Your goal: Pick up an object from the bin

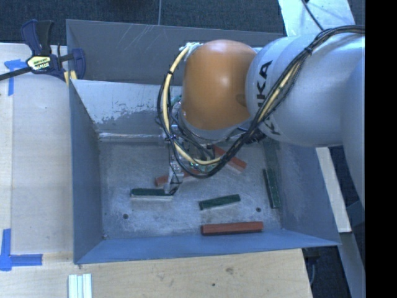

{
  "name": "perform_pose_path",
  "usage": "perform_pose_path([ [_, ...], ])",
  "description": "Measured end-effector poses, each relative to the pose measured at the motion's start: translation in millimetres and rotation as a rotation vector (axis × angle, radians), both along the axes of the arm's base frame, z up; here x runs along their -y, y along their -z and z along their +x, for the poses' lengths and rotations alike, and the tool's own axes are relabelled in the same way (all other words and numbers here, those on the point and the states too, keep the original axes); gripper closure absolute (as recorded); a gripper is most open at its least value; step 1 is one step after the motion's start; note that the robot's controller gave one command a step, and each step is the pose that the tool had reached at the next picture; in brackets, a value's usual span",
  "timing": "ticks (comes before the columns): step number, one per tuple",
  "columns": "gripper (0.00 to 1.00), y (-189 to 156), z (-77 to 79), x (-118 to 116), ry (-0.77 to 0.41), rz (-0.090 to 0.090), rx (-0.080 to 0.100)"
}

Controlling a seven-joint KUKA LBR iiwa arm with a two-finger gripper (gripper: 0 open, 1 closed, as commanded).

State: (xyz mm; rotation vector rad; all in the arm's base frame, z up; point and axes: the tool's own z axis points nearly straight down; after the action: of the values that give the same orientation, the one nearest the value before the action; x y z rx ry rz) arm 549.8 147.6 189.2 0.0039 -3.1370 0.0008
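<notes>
**A:** The gripper (174, 184) is hanging low, a little left of the frame's centre, under the arm's orange cover (217, 82). Its tip is sitting just at the right end of a dark green flat bar (149, 192), which is lying on the floor of the bin (84, 179).

**B:** Is it clenching or released?

**A:** I cannot tell, because the wrist and the cables are hiding this part. I am not seeing the bar gripped.

**B:** Then what is worrying you?

**A:** I am thinking the grasp is coming at the very end of the bar. If so, the long free side may be tipping down and sliding out during the lift. A small reddish piece (162, 180) is also lying just beside the tip and may be getting pinched together with the bar.

**B:** And the other things?

**A:** Another green stick (218, 202) and a red-brown bar (231, 228) are lying lower right, well apart, so they are making no trouble.
</notes>
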Motion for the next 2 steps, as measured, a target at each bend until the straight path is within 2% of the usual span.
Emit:
perform_pose_path([
  [1,0.00,123.7,-25.0,-5.9,0.120,-0.001,-0.001],
  [2,1.00,118.5,-21.7,-6.1,0.122,0.002,0.009],
])
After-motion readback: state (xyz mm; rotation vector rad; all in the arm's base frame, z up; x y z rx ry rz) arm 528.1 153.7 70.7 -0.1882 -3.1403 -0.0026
